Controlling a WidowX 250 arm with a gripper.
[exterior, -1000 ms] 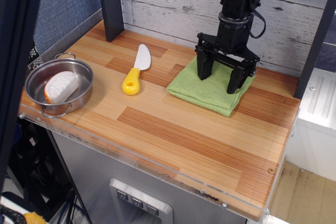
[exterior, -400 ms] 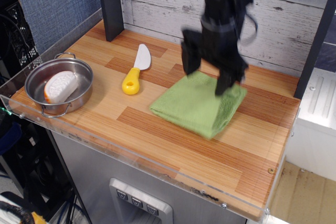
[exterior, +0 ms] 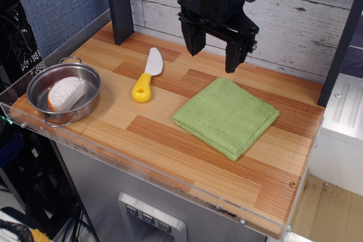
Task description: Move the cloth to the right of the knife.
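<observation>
The light-green folded cloth (exterior: 227, 116) lies flat on the wooden table (exterior: 187, 162), to the right of the knife. The knife (exterior: 146, 75) has a white blade and a yellow handle and lies left of centre, handle toward the front. My gripper (exterior: 214, 50) hangs open and empty in the air above the back of the table, behind the cloth and to the right of the knife's blade. Its two black fingers (exterior: 193, 39) point down and touch nothing.
A steel pot (exterior: 63, 93) with a white and orange food piece (exterior: 64, 93) sits at the front left. A dark post (exterior: 118, 5) stands at the back left. A white plank wall runs along the back. The table's front edge has a clear lip.
The gripper has let go of the cloth and risen up and to the left. The cloth shifted forward and now lies flat and spread out.
</observation>
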